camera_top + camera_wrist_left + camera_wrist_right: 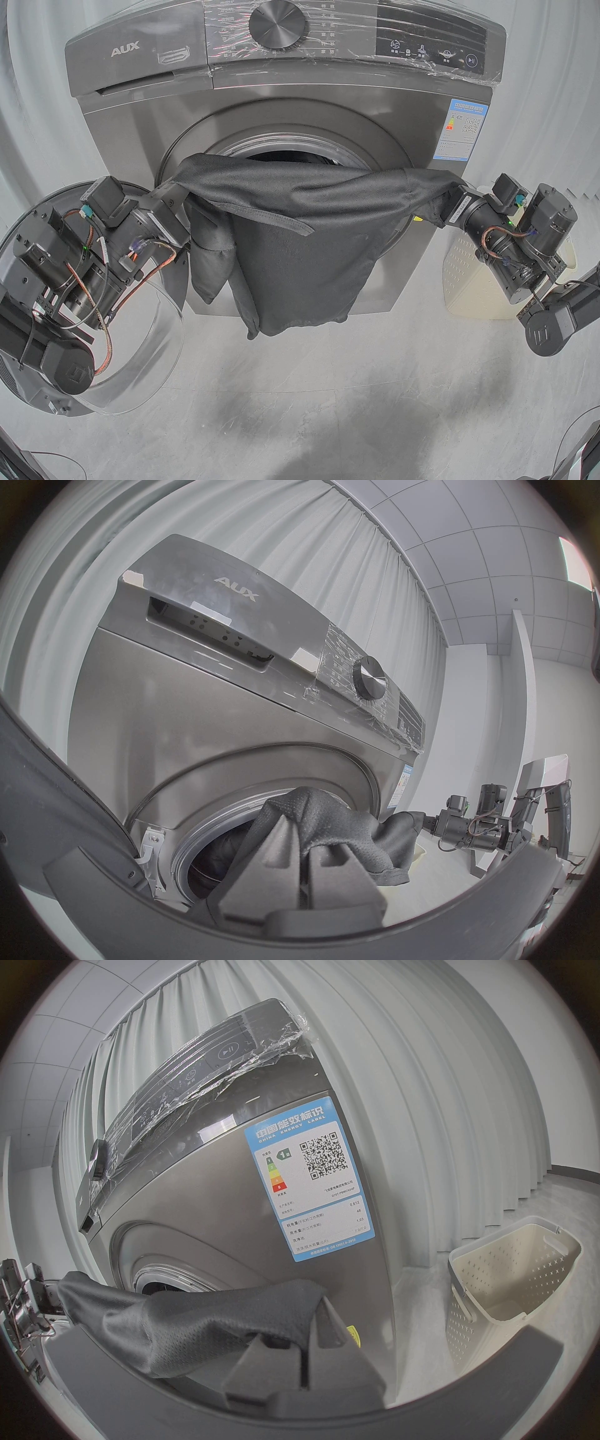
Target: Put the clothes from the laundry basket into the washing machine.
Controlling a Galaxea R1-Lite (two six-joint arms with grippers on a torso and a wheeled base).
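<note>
Both pairs of jaws are clenched on the garment (294, 250). The left gripper (177, 187) and right gripper (449, 201) hold it stretched across the washer (125, 131) opening. The basket (478, 294) stands right of the washer.

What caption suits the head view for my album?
Left gripper and right gripper hold a dark garment before the washing machine.

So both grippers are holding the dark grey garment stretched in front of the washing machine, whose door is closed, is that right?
Not quite: the door is open, swung out on the robot's left, as the head view shows. The rest holds: the left gripper and right gripper hold the dark grey garment stretched in front of the washing machine.
</note>
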